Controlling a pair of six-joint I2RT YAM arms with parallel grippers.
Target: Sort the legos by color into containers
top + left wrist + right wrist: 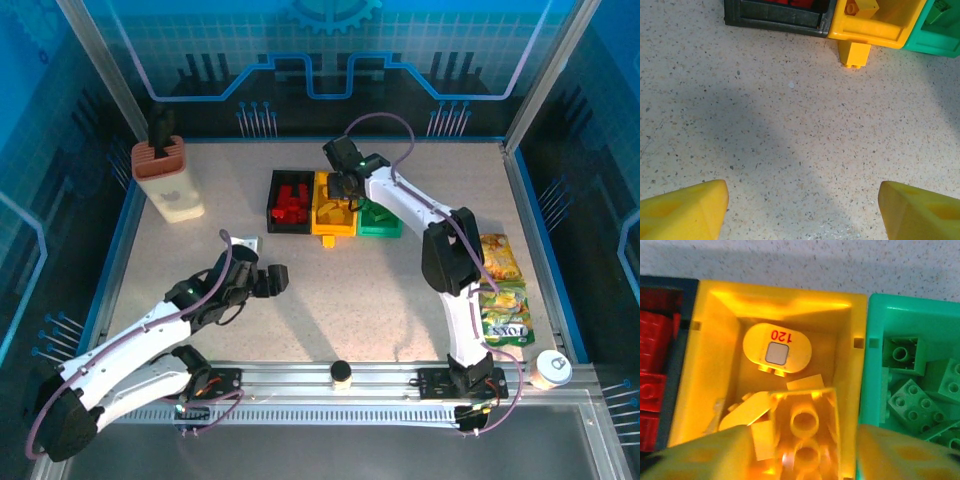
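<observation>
Your right gripper (802, 452) hangs over the yellow bin (710, 355), jaws parted, gripping nothing; a yellow brick (805, 425) lies upside down between them; red bricks (655, 335) sit in the black bin (273, 205), green bricks (910, 400) in the green bin (874, 375); a stray yellow brick (855, 54) rests on the table (790, 140) against the yellow bin; your left gripper (802, 200) hovers wide open, empty.

The right gripper (350, 188) hides part of the yellow bin (319, 207).

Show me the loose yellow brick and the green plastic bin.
Loose yellow studded brick (855, 53): left wrist view, its flat side.
Green plastic bin (915, 305): right wrist view, its far rim.
</observation>
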